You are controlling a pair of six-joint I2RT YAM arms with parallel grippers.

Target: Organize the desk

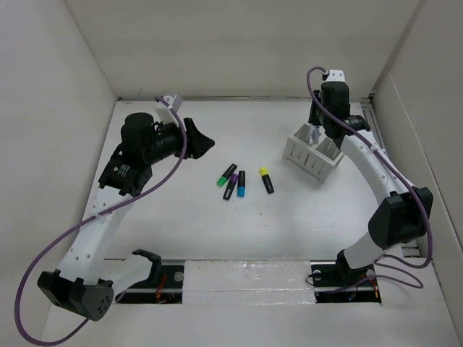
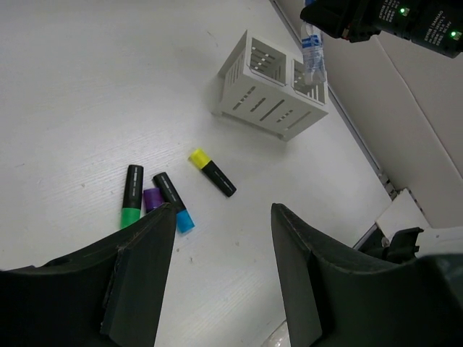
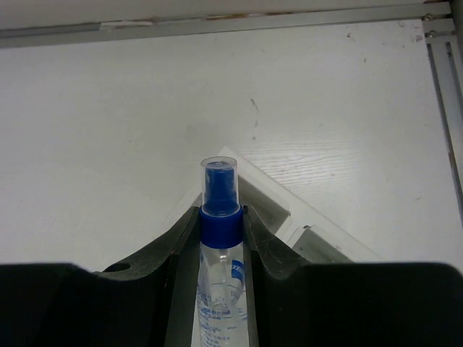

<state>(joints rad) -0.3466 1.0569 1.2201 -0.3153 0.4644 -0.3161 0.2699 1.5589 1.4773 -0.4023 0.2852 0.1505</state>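
Observation:
The desk point(image 1: 217, 231) is a white tabletop. Four highlighters lie at its middle: green point(image 1: 226, 176), purple point(image 1: 231, 189), blue point(image 1: 241, 183) and yellow point(image 1: 266, 180). My right gripper point(image 3: 221, 220) is shut on a clear spray bottle with a blue cap point(image 3: 220, 217). It holds the bottle cap-up over a white two-compartment box point(image 1: 313, 154). In the left wrist view the bottle point(image 2: 312, 50) reaches the rim of the box point(image 2: 271, 90). My left gripper point(image 2: 224, 211) is open and empty, above the desk left of the highlighters.
A metal rail point(image 1: 246, 276) runs along the far edge. White panel walls point(image 1: 58, 108) stand at the left, back and right. The box stands near the right wall.

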